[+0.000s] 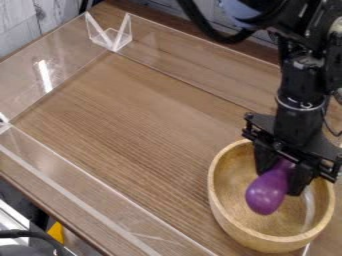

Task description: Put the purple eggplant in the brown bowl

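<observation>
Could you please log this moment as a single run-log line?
gripper: shut on purple eggplant | eggplant: hanging inside brown bowl, contact with bowl floor unclear | release: not yet done

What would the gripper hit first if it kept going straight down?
The gripper, shut on the purple eggplant, would likely press it onto the inside of the brown bowl; the gap is unclear.

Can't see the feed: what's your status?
Gripper shut on eggplant. Eggplant hanging inside bowl, not released. Nothing in the way.
</observation>
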`<action>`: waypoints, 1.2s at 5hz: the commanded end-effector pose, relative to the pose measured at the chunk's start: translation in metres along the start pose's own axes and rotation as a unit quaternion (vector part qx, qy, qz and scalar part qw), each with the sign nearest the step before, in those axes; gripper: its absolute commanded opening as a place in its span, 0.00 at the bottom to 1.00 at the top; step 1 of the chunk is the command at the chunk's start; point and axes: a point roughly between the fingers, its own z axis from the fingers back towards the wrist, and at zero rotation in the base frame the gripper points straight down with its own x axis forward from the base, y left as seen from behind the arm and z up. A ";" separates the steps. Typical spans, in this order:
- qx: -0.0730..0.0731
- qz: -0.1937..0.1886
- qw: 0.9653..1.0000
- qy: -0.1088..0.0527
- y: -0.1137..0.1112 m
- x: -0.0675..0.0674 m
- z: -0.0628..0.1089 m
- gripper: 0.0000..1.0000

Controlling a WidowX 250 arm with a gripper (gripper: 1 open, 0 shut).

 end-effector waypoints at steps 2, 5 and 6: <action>-0.003 -0.005 0.999 -0.051 -0.003 0.002 0.016 0.00; -0.006 -0.020 0.999 -0.041 -0.023 0.007 0.028 0.00; -0.004 -0.005 0.999 -0.042 -0.031 0.006 0.031 0.00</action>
